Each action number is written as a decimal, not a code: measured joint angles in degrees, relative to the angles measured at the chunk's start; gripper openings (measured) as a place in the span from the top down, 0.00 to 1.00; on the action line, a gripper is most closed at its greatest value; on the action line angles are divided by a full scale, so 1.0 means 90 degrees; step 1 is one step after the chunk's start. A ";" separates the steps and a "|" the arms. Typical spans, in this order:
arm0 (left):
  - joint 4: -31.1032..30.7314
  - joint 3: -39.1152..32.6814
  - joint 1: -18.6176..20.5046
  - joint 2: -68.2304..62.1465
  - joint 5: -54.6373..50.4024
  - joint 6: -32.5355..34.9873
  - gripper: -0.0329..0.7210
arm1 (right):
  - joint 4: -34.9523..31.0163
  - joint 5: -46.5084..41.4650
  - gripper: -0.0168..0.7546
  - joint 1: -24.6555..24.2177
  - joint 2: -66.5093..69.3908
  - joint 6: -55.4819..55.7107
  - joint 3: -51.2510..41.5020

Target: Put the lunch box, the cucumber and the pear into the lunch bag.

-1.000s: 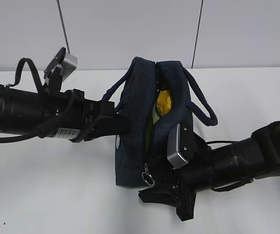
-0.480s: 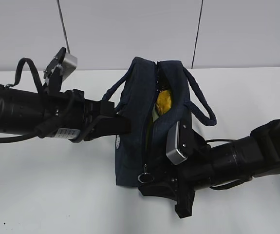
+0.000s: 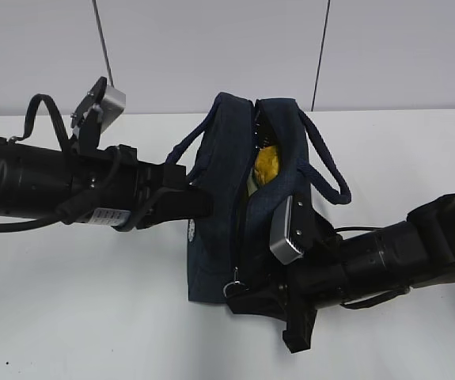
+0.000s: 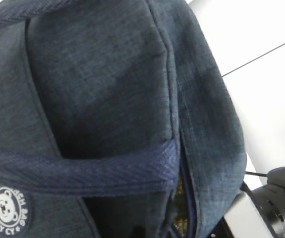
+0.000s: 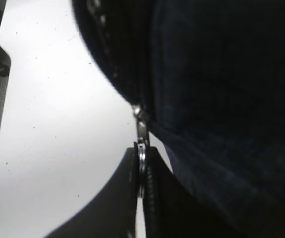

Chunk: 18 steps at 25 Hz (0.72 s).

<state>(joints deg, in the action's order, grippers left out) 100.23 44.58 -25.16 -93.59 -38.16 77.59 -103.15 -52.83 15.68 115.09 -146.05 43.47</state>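
Note:
The dark navy lunch bag (image 3: pixel 215 237) stands upright on the white table, its zipper open along the top and down the near side. The yellow pear (image 3: pixel 267 165) shows inside the gap, with a pale green sliver (image 3: pixel 252 185) below it. I cannot tell whether that sliver is the lunch box or the cucumber. My left gripper (image 3: pixel 198 204) is shut against the bag's left side by the handle strap (image 4: pixel 83 168). My right gripper (image 3: pixel 239 290) is shut on the metal zipper ring pull (image 5: pixel 141 159) at the bag's lower near corner.
The right arm's camera block (image 3: pixel 289 229) sits close against the bag's right side. The bag's right handle (image 3: pixel 330 170) loops out over the table (image 3: pixel 92 317). A white wall (image 3: pixel 211 47) rises behind the table.
My right gripper has closed onto the ring pull at the bag's lower corner. The ring no longer hangs loose. The left arm and bag have stayed still.

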 joint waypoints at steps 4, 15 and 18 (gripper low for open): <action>0.0000 0.0000 0.0000 0.0000 0.0005 0.0000 0.98 | 0.0000 -0.0024 0.97 0.0000 0.0000 0.0129 0.0000; 0.0000 0.0000 0.0000 0.0000 0.0023 0.0000 0.98 | 0.0059 -0.0218 0.97 0.0000 -0.0214 0.1011 -0.0133; 0.0000 0.0000 0.0000 0.0000 0.0023 0.0000 0.98 | 0.0161 -0.0246 0.97 0.0000 -0.0573 0.1119 -0.0340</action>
<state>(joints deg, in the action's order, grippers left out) 100.23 44.58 -25.16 -93.59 -37.95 77.59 -101.70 -55.04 15.68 109.93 -135.98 40.41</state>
